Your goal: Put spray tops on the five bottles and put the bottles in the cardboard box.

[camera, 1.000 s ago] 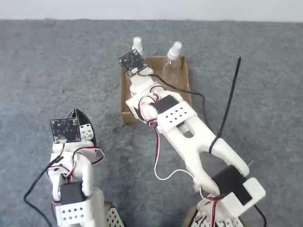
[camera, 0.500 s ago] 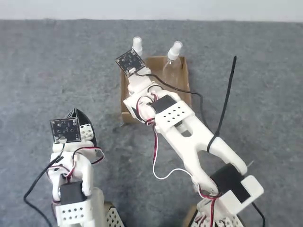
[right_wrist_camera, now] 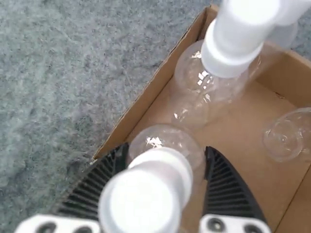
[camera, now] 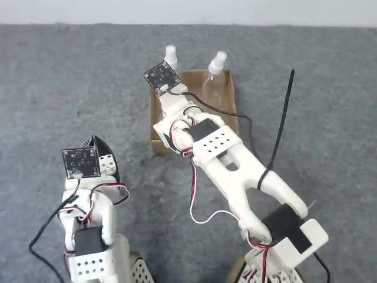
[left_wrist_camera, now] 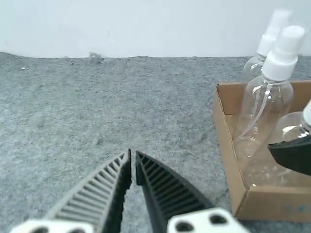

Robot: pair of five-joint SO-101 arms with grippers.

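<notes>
The capped bottle (right_wrist_camera: 146, 194) stands in the cardboard box (right_wrist_camera: 160, 82) just inside one side wall. The right gripper (right_wrist_camera: 165, 149) is spread to the bottle's width, though whether it grips it is hard to make out. In the high view the right arm hides that bottle and much of the box, while two spray tops (camera: 218, 59) show at the far end. The left gripper (left_wrist_camera: 132, 154) hangs over the grey carpet (left_wrist_camera: 73, 107), apart from the box, nearly closed and holding nothing.

The table (camera: 70, 76) is a grey, carpet-like surface — the cardboard box (camera: 155, 132) rests directly on it, toward the far side near a white wall.
</notes>
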